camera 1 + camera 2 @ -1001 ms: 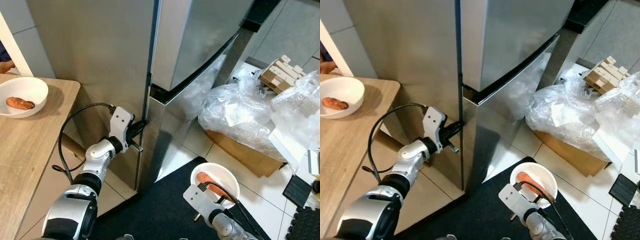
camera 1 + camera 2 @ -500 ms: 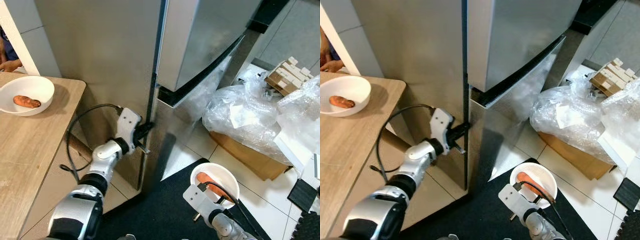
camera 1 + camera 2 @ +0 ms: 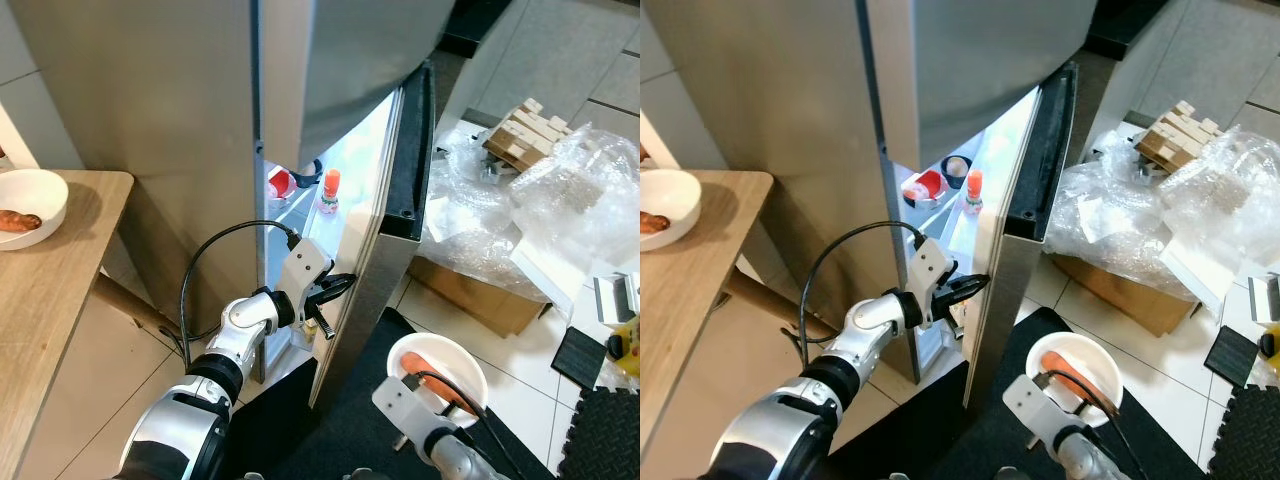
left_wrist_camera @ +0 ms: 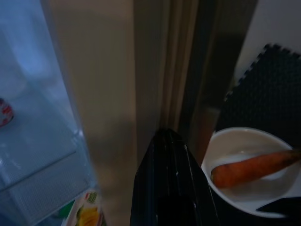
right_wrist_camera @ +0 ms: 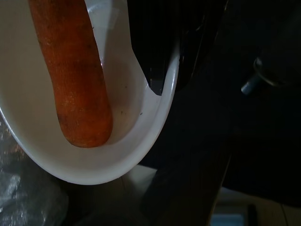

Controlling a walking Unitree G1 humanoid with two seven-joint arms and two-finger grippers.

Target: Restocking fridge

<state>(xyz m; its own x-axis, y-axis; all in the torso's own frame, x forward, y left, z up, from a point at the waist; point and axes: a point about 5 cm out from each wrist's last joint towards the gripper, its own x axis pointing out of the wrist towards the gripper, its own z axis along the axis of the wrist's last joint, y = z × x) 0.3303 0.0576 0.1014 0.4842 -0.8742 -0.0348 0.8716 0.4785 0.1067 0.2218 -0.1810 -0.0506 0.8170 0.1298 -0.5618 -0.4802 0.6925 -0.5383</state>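
Bowl (image 3: 437, 368) nearest, low on the right, clamped by the rim in the right gripper (image 3: 440, 388), fingers (image 5: 160, 61) pinched over the white edge in the right wrist view. Carrot (image 3: 432, 367) lying inside, orange, ready for stocking; carried that way, probably, to leave the other arm free for the door. Underneath, black mat (image 3: 290, 420) on tiled floor.

Next out, left gripper (image 3: 335, 288) reaching forward, fingers (image 4: 170, 188) pressed together and tucked behind the inner edge of the lower door (image 3: 385, 250). Hooked there to lever it outward, by the look of it. Door swung partly out, gap lit from within. Wide enough for the bowl? Not quite, at a guess.

Further in, fridge (image 3: 170, 120) shelves glowing: small red-capped bottle (image 3: 329, 193), a red-and-white tub (image 3: 279, 183) beside it.

Off left, bench (image 3: 50, 290) with a second bowl (image 3: 28, 206) holding another vegetable, likely waiting its turn. Far right, plastic wrap (image 3: 540, 220) heaped over a cardboard box (image 3: 480, 300).
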